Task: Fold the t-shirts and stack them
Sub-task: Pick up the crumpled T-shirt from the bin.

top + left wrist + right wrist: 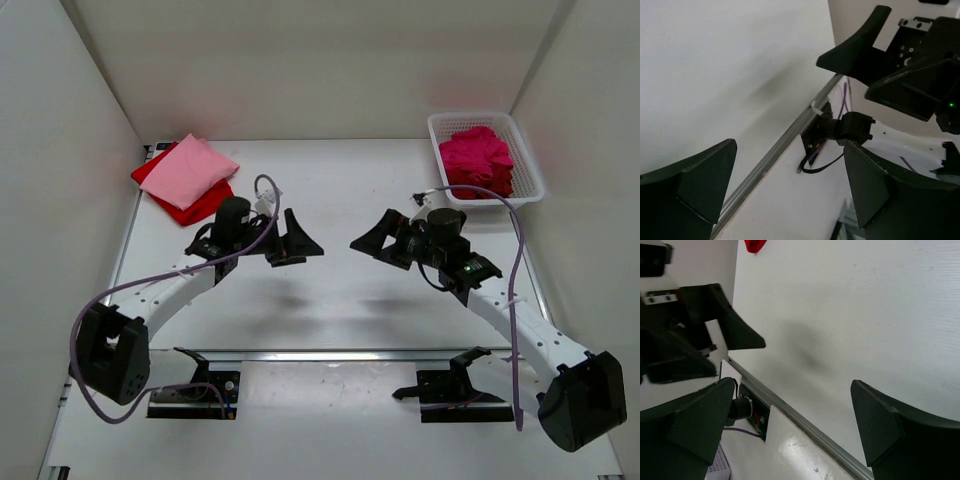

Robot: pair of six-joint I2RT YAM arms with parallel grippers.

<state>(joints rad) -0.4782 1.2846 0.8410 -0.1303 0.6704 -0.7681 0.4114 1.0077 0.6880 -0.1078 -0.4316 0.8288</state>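
Observation:
A folded light pink t-shirt (190, 170) lies on a folded bright red t-shirt (207, 204) at the table's back left. A crumpled magenta t-shirt (478, 158) fills the white lattice basket (527, 150) at the back right; a dark red shirt shows beneath it. My left gripper (298, 239) is open and empty above mid-table, right of the stack; it also shows in the left wrist view (790, 192). My right gripper (372, 240) is open and empty, facing the left one; it also shows in the right wrist view (795, 432). A sliver of red shirt (755, 245) shows at the top edge of the right wrist view.
White walls enclose the table on three sides. A metal rail (330, 354) crosses the table in front of the arm bases. Purple cables (516, 270) run along both arms.

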